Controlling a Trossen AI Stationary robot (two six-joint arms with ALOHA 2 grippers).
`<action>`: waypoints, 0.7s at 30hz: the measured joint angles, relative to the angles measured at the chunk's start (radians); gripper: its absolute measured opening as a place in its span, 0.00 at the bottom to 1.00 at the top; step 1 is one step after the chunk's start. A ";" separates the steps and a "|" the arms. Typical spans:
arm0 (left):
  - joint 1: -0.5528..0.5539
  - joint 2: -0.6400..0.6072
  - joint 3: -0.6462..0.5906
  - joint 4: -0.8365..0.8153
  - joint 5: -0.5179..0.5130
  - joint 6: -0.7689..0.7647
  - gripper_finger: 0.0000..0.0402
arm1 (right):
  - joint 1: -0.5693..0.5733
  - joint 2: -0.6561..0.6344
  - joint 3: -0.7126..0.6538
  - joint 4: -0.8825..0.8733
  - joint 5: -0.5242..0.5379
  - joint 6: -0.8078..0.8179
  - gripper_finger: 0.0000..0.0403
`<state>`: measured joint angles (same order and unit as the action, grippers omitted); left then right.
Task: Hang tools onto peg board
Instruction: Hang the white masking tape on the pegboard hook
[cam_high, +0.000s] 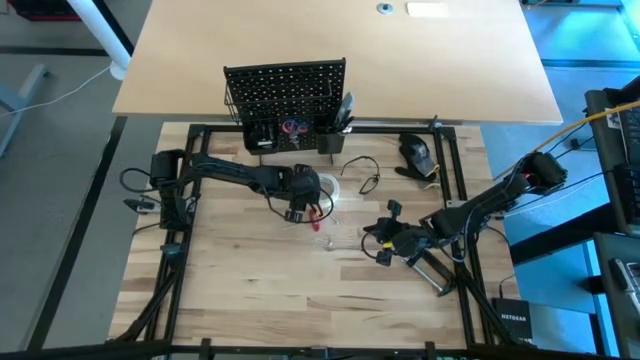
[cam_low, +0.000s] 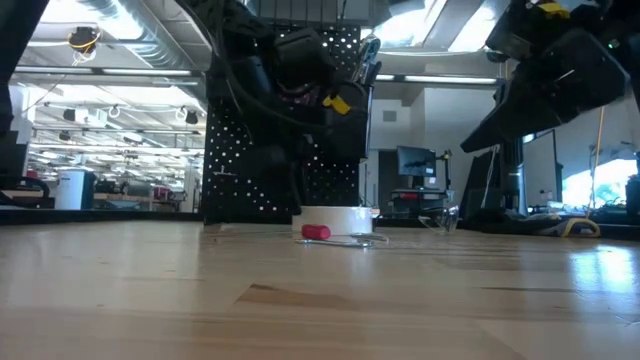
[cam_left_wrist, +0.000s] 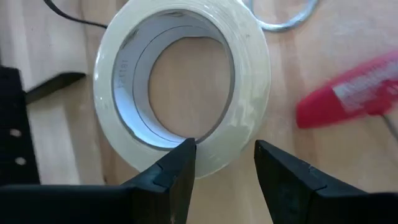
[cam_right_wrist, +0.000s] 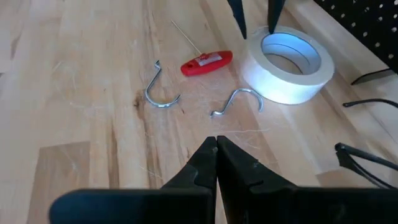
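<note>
Tabletop (cam_high: 250, 290) of pale wood carries the upright black peg board (cam_high: 285, 88) at its far side; just in front of the board lies the white tape roll (cam_left_wrist: 186, 81), flat on the wood. Left gripper (cam_left_wrist: 224, 171) hangs over the roll with jaws parted astride its wall, seemingly not yet clamped; right gripper (cam_right_wrist: 216, 158) waits clenched and empty nearby; beside the roll lie a red-handled tool (cam_right_wrist: 206, 63) and two metal hooks (cam_right_wrist: 163, 93).
</note>
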<state>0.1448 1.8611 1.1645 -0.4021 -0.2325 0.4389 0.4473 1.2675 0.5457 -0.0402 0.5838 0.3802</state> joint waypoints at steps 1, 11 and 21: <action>0.000 0.003 0.000 0.010 -0.009 0.007 0.38 | 0.000 0.000 0.000 0.005 0.000 0.001 0.03; -0.053 -0.012 -0.003 0.043 -0.003 -0.034 0.39 | 0.000 0.000 0.000 0.047 -0.097 0.011 0.03; -0.024 -0.009 0.037 0.072 0.078 -0.143 0.53 | -0.001 0.000 0.000 0.047 -0.106 0.016 0.03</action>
<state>0.1204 1.8519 1.2011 -0.3298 -0.1547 0.2963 0.4465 1.2675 0.5457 0.0067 0.4782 0.3962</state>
